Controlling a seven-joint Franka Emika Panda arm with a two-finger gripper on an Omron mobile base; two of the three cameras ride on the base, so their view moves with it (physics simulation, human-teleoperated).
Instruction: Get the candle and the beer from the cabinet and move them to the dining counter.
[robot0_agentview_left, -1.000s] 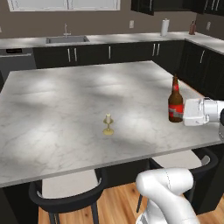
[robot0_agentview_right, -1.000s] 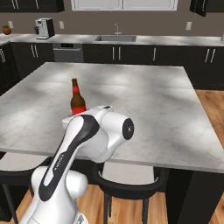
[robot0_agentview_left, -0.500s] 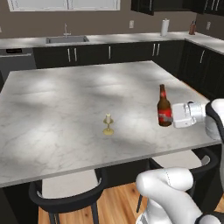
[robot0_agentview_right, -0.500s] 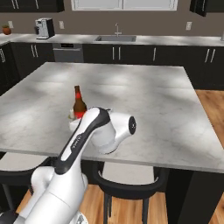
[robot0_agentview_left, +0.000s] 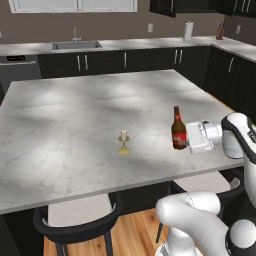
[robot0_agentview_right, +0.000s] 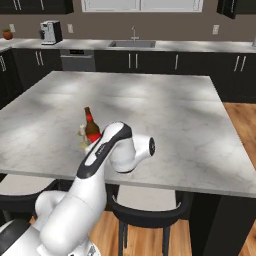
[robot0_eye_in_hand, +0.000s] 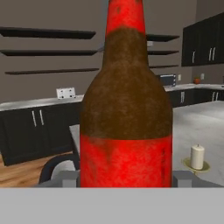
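Note:
The beer (robot0_agentview_left: 178, 131), a dark brown bottle with a red label and red neck, stands upright just over the right part of the dining counter (robot0_agentview_left: 75, 115). My gripper (robot0_agentview_left: 189, 142) is shut on its lower body from the right. In the hand view the beer (robot0_eye_in_hand: 127, 109) is very close, with my gripper (robot0_eye_in_hand: 124, 179) around its label. The candle (robot0_agentview_left: 123, 142), a cream stub on a brass holder, stands on the marble to the left of the bottle. From the right base view the beer (robot0_agentview_right: 91, 127) rises behind my forearm and the candle (robot0_agentview_right: 82, 134) peeks out beside it.
Dark stools (robot0_agentview_left: 80, 225) are tucked under the counter's near edge. Along the back wall runs a worktop with a sink (robot0_agentview_left: 76, 45), a paper towel roll (robot0_agentview_left: 188, 31) and a coffee machine (robot0_agentview_right: 50, 32). Black wall cabinets (robot0_agentview_left: 167, 5) hang at the upper right.
My gripper has carried the beer leftward and a little lower across the counter, closer to the candle. The candle has not moved.

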